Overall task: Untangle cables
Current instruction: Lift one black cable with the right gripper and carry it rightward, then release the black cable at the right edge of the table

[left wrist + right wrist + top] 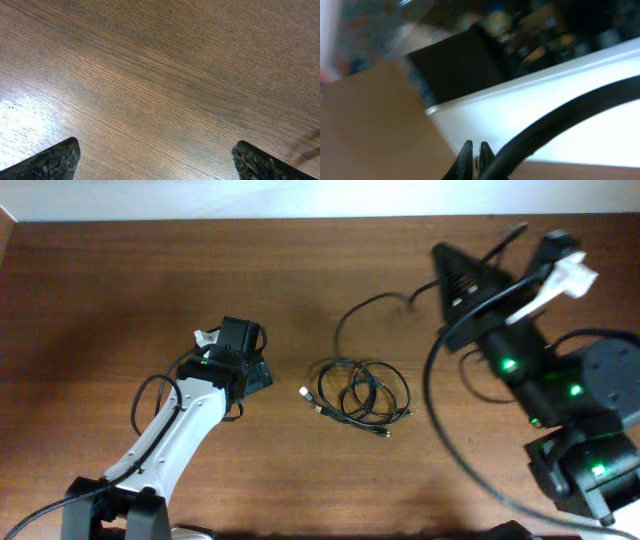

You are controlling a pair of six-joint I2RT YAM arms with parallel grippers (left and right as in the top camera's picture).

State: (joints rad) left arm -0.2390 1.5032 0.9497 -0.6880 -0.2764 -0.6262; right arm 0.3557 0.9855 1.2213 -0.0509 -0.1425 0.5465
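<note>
**Approach to the coil**

Left hand [258,372] hovers spread wide over bare table [160,75], beside the cables [362,392], which lie coiled mid-table. It would do best to close on one outer loop alone, near a plug, then draw it slowly sideways. Farther off, right hand [475,151] is pressed together; whether it pins the stray cord [365,305] is unclear.

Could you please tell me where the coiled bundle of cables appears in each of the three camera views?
Overhead: the cables lie coiled mid-table, between the two arms.
Left wrist: not in it; only the table and the open left claw.
Right wrist: the coil is not in it; a blurred black cord crosses, identity unclear.
Shared landmark: the brown wooden table, seen in all three.
</note>
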